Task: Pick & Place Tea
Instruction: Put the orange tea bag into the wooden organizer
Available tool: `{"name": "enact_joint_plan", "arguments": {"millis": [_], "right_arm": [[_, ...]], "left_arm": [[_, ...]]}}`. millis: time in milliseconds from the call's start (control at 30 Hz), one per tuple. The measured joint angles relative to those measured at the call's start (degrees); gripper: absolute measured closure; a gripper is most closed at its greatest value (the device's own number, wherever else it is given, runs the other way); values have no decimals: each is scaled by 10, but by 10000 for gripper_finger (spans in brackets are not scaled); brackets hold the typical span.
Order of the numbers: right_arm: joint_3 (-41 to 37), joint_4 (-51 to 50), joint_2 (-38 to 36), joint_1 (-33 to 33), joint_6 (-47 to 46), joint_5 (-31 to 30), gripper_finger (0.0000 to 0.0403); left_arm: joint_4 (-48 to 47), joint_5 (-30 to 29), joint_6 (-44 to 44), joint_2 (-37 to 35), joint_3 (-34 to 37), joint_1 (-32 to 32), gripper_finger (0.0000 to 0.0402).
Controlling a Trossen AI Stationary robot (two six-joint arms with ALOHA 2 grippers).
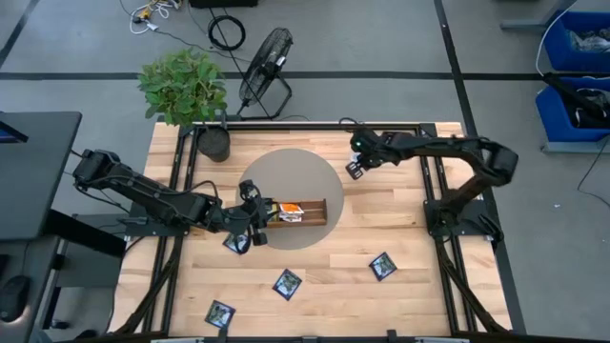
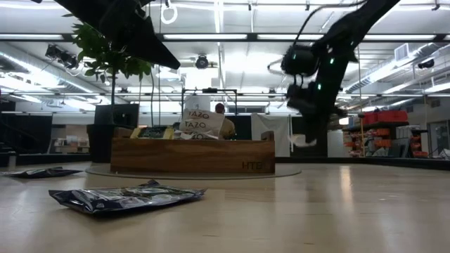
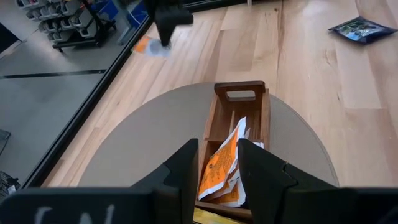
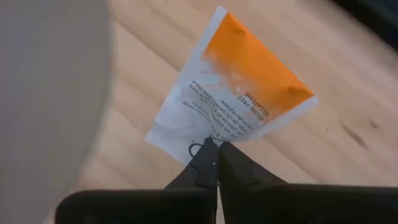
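Tea sachet, orange-and-white (image 4: 239,93): pinched at one edge by the right pincer (image 4: 214,152), fingers closed on it, hanging above bare worktop (image 1: 400,219) past the grey round mat (image 1: 286,171).
Left pincer (image 3: 217,165): fingers partly apart with nothing clearly between them, poised over the near end of the wooden tray (image 3: 239,93).
Tray contents, just beyond the left pincer's tips: orange-and-white sachets (image 3: 221,165) standing on edge.
Dark navy sachets, loose on the worktop, farther from both pincers: four (image 1: 287,282) (image 1: 383,266) (image 1: 220,312) (image 1: 234,243).
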State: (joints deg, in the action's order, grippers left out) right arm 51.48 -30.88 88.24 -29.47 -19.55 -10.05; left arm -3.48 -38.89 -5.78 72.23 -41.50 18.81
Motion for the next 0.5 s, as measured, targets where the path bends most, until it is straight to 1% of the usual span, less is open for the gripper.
{"name": "enact_joint_plan", "arguments": {"millis": [133,233,333,433,500], "right_arm": [[1,6,-70,32,-22,-1,401],[1,34,-117,71,-43,-16,401],[1,100,-147,120,-63,-35,402],[1,203,-155,171,-71,-52,402],[2,269,-155,205,-69,-74,402]], "left_arm": [[1,0,17,0,0,0,285],[9,-1,24,0,0,-1,285],[45,-1,24,0,0,-4,285],[93,-1,32,0,0,-7,285],[126,-2,35,0,0,-7,285]]}}
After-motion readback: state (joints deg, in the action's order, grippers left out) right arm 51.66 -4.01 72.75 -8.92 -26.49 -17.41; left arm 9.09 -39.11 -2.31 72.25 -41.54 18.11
